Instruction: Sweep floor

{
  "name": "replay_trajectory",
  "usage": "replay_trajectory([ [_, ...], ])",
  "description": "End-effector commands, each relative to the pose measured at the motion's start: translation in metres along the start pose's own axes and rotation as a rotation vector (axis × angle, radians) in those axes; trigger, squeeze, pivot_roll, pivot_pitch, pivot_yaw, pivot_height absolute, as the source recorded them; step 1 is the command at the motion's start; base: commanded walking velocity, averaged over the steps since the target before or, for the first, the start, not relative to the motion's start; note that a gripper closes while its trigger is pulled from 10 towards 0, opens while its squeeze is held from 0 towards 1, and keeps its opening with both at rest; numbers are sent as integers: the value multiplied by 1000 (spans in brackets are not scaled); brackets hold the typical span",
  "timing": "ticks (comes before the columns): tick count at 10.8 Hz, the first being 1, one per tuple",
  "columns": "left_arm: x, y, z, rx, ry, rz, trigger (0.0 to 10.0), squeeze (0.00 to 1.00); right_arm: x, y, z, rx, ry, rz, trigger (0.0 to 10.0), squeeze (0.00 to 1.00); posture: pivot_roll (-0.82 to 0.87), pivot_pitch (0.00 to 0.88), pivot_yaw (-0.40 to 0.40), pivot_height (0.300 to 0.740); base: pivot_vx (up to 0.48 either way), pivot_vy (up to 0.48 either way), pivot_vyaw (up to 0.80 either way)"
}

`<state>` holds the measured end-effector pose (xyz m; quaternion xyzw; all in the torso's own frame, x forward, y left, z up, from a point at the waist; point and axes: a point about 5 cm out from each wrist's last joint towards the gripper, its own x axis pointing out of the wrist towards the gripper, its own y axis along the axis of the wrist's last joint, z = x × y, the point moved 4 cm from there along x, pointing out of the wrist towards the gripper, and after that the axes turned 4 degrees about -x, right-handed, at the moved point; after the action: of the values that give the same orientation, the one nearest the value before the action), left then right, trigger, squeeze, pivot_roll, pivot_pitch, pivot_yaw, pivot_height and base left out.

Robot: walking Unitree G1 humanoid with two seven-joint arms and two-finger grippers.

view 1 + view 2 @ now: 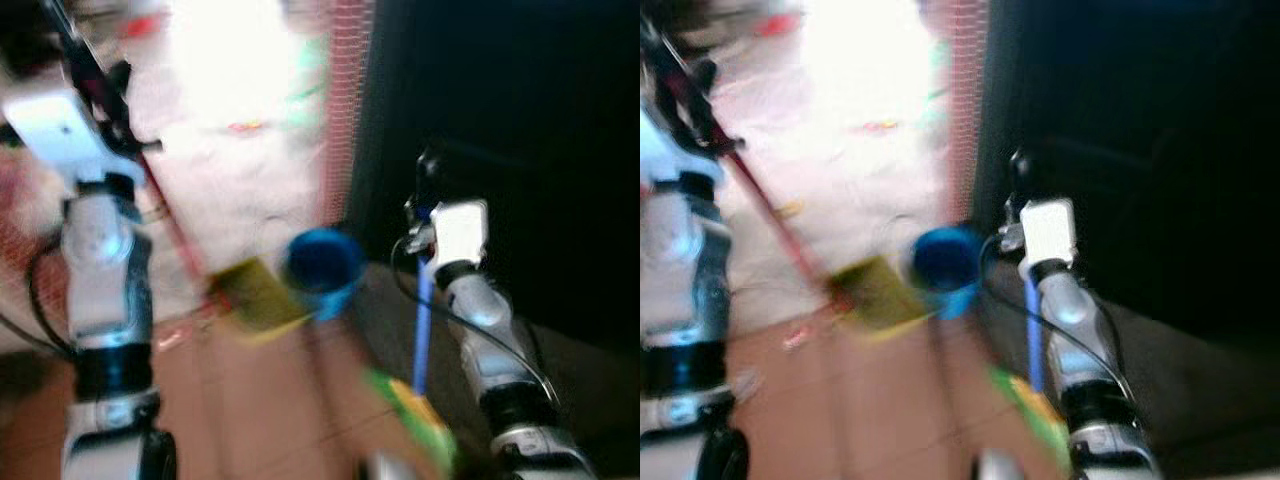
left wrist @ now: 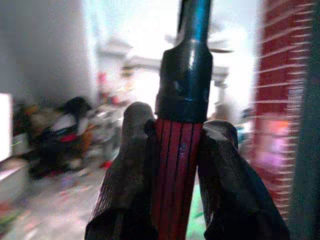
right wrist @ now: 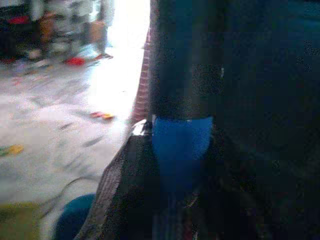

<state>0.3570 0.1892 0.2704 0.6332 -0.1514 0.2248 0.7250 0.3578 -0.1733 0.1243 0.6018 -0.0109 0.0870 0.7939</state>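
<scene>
Head views blurred. Big dark mass (image 1: 520, 150) fills the robot's right side; red mesh/brick edge (image 1: 350, 110) runs beside it, bright littered floor (image 1: 240, 170) beyond. Blue bucket (image 1: 322, 268) sits on floor between the arms, yellow-green dustpan (image 1: 258, 295) touching its left side. Left gripper (image 2: 176, 150) clamped on red dustpan handle (image 2: 176, 185), fingers (image 2: 130, 165) both sides. Right gripper (image 3: 175, 165) closed on blue pole (image 1: 423, 320); green broom head (image 1: 415, 415) at its low end. Small red/yellow scraps (image 3: 100, 115) on floor.
</scene>
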Motion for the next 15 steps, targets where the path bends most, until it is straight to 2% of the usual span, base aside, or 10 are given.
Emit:
replay_trajectory([
  [1,6,26,-2,-36,4,108,10000,0,6,14,-5,-20,18,53,10000,0,-90,0,40,740,472,0,0],
  [5,9,27,-2,-22,12,116,10000,0,5,13,-6,-17,18,50,10000,0,-92,0,44,740,471,0,0],
  [8,6,22,4,20,-2,116,10000,0,5,12,-8,-15,21,47,10000,0,-90,0,43,740,0,0,0],
  [10,2,16,19,94,-41,137,10000,0,5,12,-8,-14,24,45,10000,0,-94,0,39,740,0,0,0],
  [11,-1,13,35,129,-82,158,10000,0,5,12,-8,-14,25,46,10000,0,-97,0,38,740,0,0,0],
  [13,-7,4,58,160,-115,179,10000,0,6,14,-9,-16,29,50,10000,0,-108,0,35,740,0,0,0],
  [15,-12,-9,72,197,-117,184,10000,0,6,15,-9,-14,30,53,10000,0,-118,0,35,740,0,0,0],
])
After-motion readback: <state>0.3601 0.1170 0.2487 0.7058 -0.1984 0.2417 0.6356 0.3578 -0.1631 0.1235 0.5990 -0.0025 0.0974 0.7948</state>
